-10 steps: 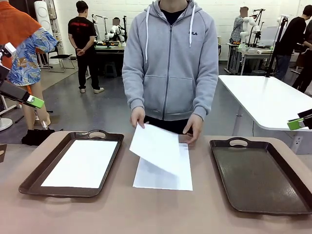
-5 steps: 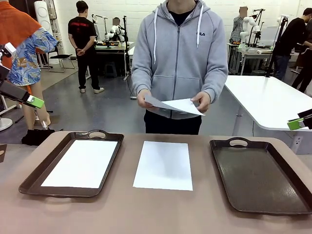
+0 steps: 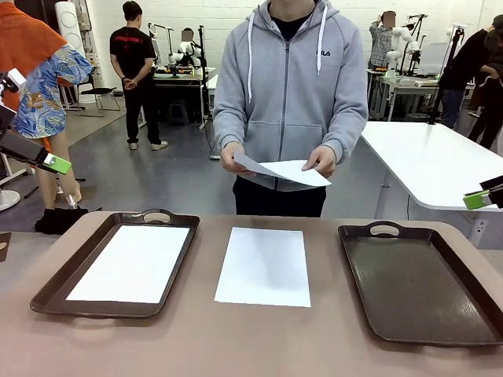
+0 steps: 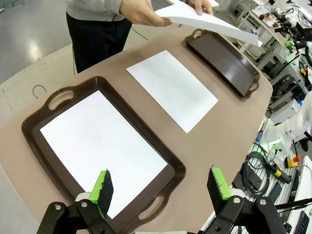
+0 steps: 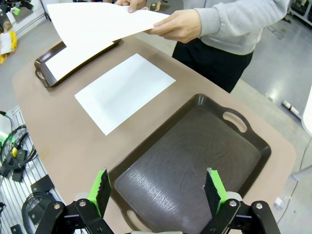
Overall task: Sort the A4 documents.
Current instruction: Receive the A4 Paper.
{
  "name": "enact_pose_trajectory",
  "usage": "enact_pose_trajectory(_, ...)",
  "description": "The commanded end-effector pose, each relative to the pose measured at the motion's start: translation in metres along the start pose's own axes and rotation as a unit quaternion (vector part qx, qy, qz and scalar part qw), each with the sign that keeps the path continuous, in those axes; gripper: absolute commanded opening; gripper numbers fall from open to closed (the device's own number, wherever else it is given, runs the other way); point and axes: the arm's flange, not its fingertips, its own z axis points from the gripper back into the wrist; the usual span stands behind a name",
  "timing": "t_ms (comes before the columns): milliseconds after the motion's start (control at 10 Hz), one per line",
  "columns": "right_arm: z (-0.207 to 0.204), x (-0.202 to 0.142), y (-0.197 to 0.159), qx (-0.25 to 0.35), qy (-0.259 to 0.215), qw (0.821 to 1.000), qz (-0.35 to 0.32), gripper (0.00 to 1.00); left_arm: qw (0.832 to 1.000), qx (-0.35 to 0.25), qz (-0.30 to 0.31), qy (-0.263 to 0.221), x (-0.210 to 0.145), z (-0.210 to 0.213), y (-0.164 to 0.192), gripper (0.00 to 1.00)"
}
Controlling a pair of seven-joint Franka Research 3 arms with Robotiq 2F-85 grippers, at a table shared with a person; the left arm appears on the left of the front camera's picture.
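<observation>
hands waist-high on one sheet

Site type: robotics lab / open workshop hall. Evidence, front view: grey hard floor; white block wall; white worktable; benches w/ equip. at back, person standing by. Left wrist view: cable bundle & red-topped yellow button box, off the table edge, outboard of the picture-right finger. Right wrist view: more cables, outboard of the picture-left finger.
</observation>
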Motion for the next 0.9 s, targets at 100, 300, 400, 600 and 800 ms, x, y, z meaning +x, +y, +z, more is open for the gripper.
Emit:
enact_pose_trajectory(100, -0.0021, -0.0009, -0.0012, 0.010, -0.005, 1.000, 0.001, 1.00, 1.000, -0.002, -0.005, 0.003, -0.0012, 0.0005, 0.0008, 1.00)
enact_pose_trajectory(300, -0.0021, -0.0009, -0.0012, 0.010, -0.005, 1.000, 0.001, 1.00, 1.000, -0.002, -0.005, 0.003, -0.0012, 0.0005, 0.0008, 1.00)
enact_pose_trajectory(400, -0.0021, -0.0009, -0.0012, 0.010, -0.005, 1.000, 0.001, 1.00, 1.000, -0.002, -0.005, 0.003, -0.0012, 0.0005, 0.0008, 1.00)
enact_pose_trajectory(600, -0.0021, -0.0009, -0.0012, 0.010, -0.005, 1.000, 0.001, 1.00, 1.000, -0.002, -0.005, 0.003, -0.0012, 0.0005, 0.0008, 1.00)
enact_pose_trajectory(800, -0.0021, -0.0009, -0.0012, 0.010, -0.005, 1.000, 0.001, 1.00, 1.000, -0.002, -0.005, 0.003, -0.0012, 0.0005, 0.0008, 1.00)
